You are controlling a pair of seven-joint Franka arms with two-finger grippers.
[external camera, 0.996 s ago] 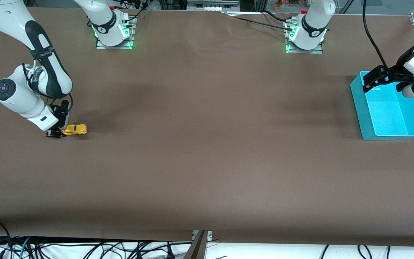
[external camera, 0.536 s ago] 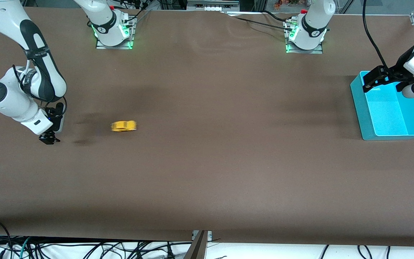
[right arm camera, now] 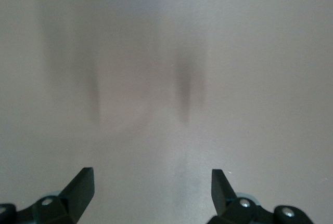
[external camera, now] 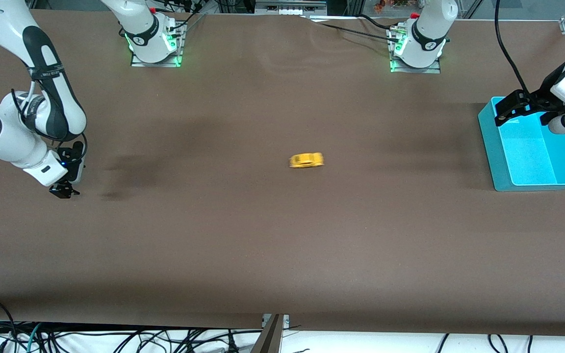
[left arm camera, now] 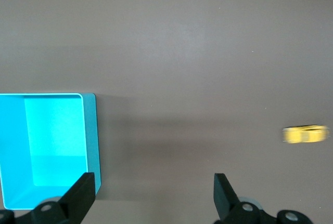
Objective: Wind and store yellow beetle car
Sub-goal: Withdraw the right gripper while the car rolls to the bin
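Yellow car (external camera: pixel 306 160) blurring mid-surface, well apart from the blue bin (external camera: pixel 500 164) at the left arm's edge. Left gripper (external camera: pixel 508 109) hanging spread over the bin's rim, waiting; right gripper (external camera: pixel 63 190) spread, empty, low near the right arm's edge. Advisable: letting the car stop, then closing squarely across its body.

Glossy white arm shells with black joint bands, black cables, black two-fingered hands (green-lit bases).
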